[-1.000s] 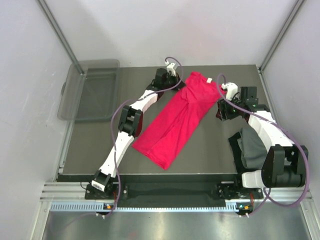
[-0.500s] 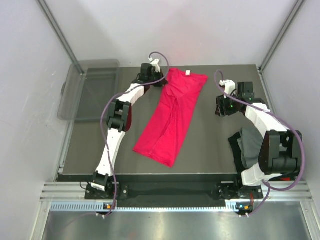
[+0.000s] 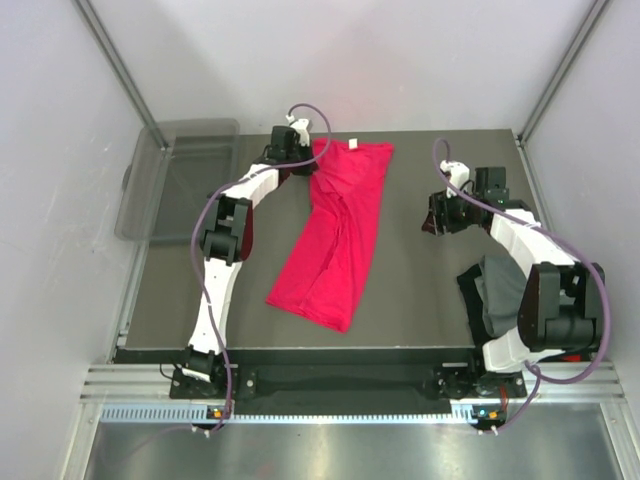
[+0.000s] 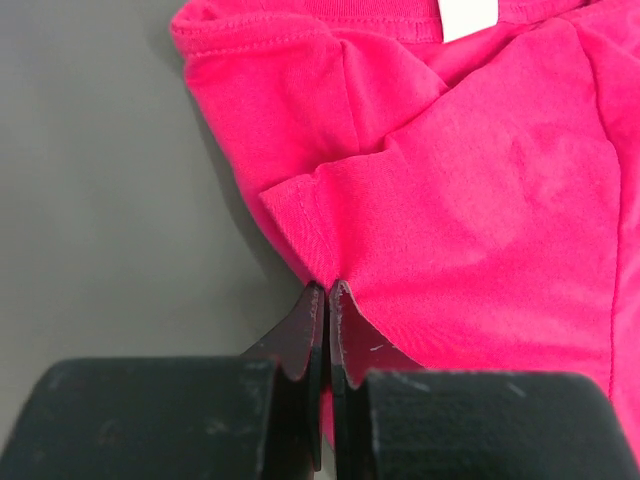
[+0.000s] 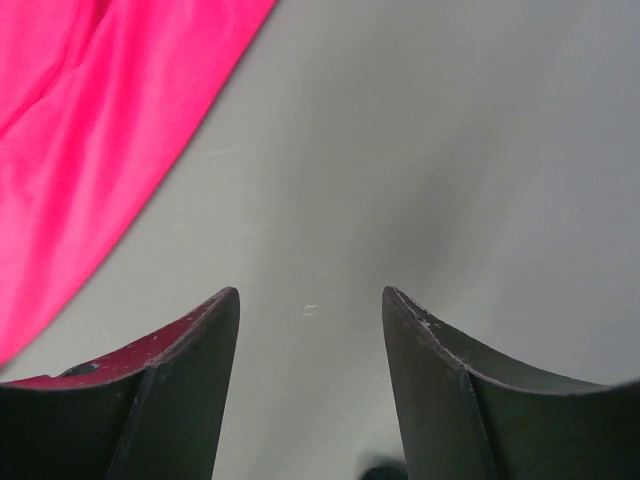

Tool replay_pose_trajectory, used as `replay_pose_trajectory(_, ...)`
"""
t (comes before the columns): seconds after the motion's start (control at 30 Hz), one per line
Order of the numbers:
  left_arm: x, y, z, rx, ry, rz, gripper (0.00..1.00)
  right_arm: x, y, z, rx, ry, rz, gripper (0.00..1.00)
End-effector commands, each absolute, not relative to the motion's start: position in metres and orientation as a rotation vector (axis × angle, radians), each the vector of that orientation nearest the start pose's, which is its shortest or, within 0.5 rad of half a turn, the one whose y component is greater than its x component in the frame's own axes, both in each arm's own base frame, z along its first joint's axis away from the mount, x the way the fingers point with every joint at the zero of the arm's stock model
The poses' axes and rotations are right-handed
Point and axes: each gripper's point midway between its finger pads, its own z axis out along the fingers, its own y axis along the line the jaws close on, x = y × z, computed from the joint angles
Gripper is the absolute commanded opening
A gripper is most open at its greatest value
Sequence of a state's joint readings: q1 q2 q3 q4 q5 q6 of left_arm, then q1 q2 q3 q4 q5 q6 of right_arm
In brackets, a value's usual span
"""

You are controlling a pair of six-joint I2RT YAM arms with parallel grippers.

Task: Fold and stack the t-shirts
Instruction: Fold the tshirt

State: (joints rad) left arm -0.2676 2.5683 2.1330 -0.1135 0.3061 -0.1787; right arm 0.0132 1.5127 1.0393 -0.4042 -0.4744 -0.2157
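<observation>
One red shirt (image 3: 335, 240) lay part-folded, unstacked; left gripper (image 4: 327, 292) clamped its sleeve edge. Right of it: right gripper (image 5: 310, 305), jaws apart, empty; dark shirts (image 3: 492, 295) piled nearer.

Red t-shirt (image 3: 338, 240): bright red cloth gathered into a long, creased strip that lies flat and aslant, with the collar end far and the hem end near and to the left. A small white tag (image 4: 468, 15) sits at the collar. My left gripper (image 4: 327, 290) pinches a sleeve-side fold. Dark grey t-shirt (image 3: 497, 290): a rumpled heap at the near right.
</observation>
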Motion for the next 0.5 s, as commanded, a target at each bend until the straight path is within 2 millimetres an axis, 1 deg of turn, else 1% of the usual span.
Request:
replay_pose_trajectory(0.0,0.648,-0.212,0.108,0.277,2.014,-0.481,0.00,0.357,0.098,0.132,-0.456,2.243,0.650,0.60)
replay_pose_trajectory(0.07,0.650,-0.210,0.108,0.279,2.010,-0.461,0.00,0.349,0.105,0.128,-0.483,2.251,0.669,0.61)
replay_pose_trajectory(0.2,0.652,-0.206,0.102,0.284,2.021,-0.424,0.00,0.342,0.115,0.124,-0.526,2.252,0.666,0.61)
replay_pose_trajectory(0.3,0.653,-0.200,0.099,0.265,2.032,-0.391,0.00,0.339,0.120,0.126,-0.512,2.245,0.702,0.62)
replay_pose_trajectory(0.33,0.653,-0.198,0.099,0.257,2.035,-0.378,0.00,0.337,0.122,0.128,-0.482,2.244,0.721,0.62)
replay_pose_trajectory(0.37,0.655,-0.193,0.100,0.237,2.037,-0.349,0.00,0.335,0.124,0.129,-0.459,2.245,0.738,0.64)
replay_pose_trajectory(0.4,0.655,-0.191,0.105,0.225,2.032,-0.338,0.02,0.329,0.129,0.127,-0.410,2.250,0.791,0.66)
replay_pose_trajectory(0.43,0.657,-0.185,0.106,0.198,2.033,-0.305,0.15,0.325,0.133,0.126,-0.374,2.257,0.833,0.67)
replay_pose_trajectory(0.47,0.657,-0.183,0.109,0.190,2.030,-0.293,0.24,0.321,0.136,0.124,-0.351,2.260,0.868,0.68)
